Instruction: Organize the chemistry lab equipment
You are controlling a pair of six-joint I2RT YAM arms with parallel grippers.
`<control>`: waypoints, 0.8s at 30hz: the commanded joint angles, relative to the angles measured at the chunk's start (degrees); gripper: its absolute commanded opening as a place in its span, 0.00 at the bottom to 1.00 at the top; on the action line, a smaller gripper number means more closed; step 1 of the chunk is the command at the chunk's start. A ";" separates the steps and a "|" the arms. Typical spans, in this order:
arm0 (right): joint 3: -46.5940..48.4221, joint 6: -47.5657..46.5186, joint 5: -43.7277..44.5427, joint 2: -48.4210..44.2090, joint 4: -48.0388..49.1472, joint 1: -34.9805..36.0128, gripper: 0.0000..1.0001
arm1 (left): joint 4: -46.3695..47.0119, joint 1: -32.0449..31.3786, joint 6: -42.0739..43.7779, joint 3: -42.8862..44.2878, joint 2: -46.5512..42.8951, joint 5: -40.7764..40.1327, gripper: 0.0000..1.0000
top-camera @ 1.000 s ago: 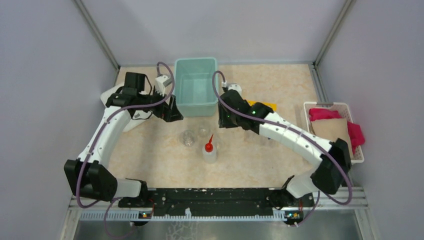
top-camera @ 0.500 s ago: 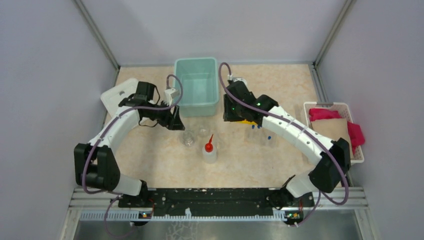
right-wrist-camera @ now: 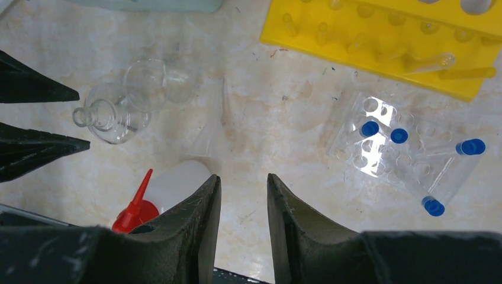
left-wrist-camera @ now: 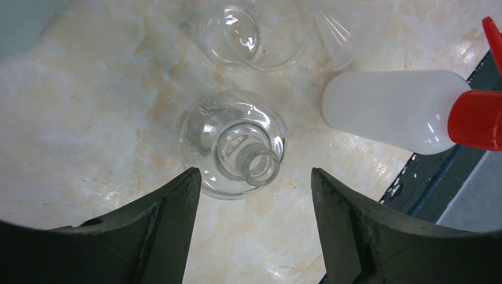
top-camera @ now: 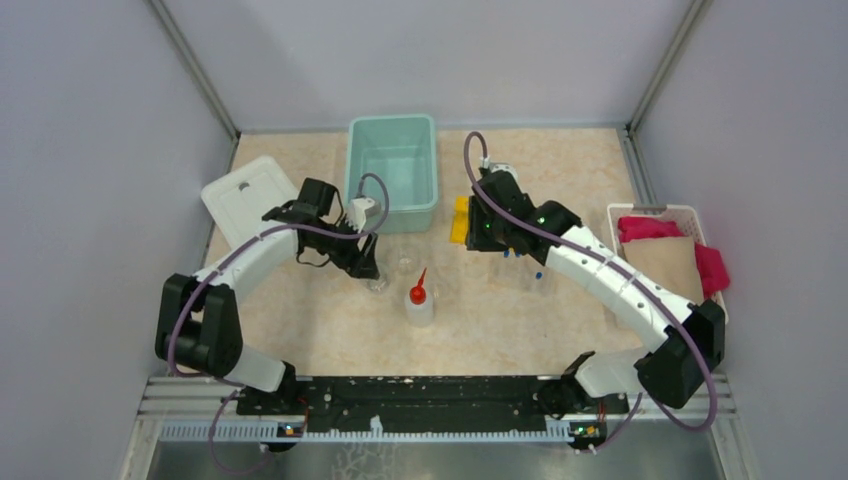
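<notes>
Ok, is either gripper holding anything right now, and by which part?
Nothing is held. The left gripper is open, with the small glass flask at its fingertips but not clamped. The right gripper has its jaws apart with nothing between them.

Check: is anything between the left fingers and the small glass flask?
Nothing visible. The open left fingers flank the small glass flask on bare table; the squeeze bottle stands aside, the other glass cup beyond.

The squeeze bottle (left-wrist-camera: 391, 109) runs off the left wrist view's right edge, nozzle partly cut. The right wrist view's top edge crops the yellow rack (right-wrist-camera: 379, 35). From above, the glass cups (top-camera: 405, 264) barely show.
</notes>
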 commanded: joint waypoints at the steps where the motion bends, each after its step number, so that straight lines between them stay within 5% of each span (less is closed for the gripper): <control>1: -0.47 0.87 0.74 -2.85 1.35 0.17 0.33 | 4.10 -0.53 0.65 -0.15 0.57 -4.11 0.75; 17: -3.03 1.16 1.87 -3.95 1.46 0.19 0.28 | 6.59 -3.94 0.52 0.33 1.54 -6.48 0.57; 24: -3.50 0.97 2.34 -4.23 1.24 0.09 0.27 | 5.45 -4.23 0.98 0.92 2.31 -7.71 0.40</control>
